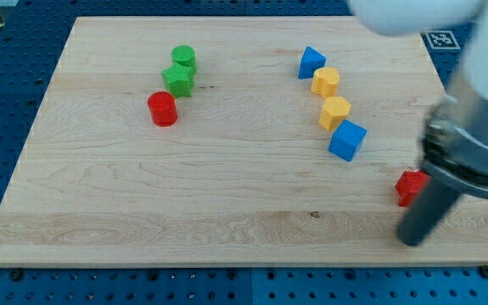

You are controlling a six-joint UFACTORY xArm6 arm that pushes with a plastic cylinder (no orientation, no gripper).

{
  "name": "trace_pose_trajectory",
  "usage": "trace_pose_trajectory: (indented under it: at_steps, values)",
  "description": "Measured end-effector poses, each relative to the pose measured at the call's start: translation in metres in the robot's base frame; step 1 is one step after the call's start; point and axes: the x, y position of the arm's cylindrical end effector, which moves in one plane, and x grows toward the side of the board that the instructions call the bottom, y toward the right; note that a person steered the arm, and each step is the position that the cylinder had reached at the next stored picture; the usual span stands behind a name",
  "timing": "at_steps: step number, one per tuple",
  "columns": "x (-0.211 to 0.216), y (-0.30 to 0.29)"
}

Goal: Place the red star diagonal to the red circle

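Observation:
The red star (pixel 409 186) lies near the board's right edge, partly hidden by my rod. The red circle (pixel 163 109) stands far off at the view's upper left. My tip (pixel 410 239) rests on the board just below the red star, at the lower right, close to it; I cannot tell whether they touch.
A green circle (pixel 184 58) and a green star (pixel 178 80) sit just above the red circle. A blue triangle (pixel 311 62), two yellow blocks (pixel 325 82) (pixel 335 112) and a blue cube (pixel 347 140) run in a line at the right of centre. The wooden board (pixel 227 212) ends near my tip.

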Motion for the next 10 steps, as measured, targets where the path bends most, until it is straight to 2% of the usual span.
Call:
trace_pose_trajectory:
  at_steps: [1, 2, 4, 6, 7, 9, 10]
  values:
    - [0.006, 0.064]
    - [-0.030, 0.079]
    - [-0.045, 0.069]
    - [-0.045, 0.002]
    - [-0.045, -0.001]
    - [-0.048, 0.032]
    - [-0.062, 0.027]
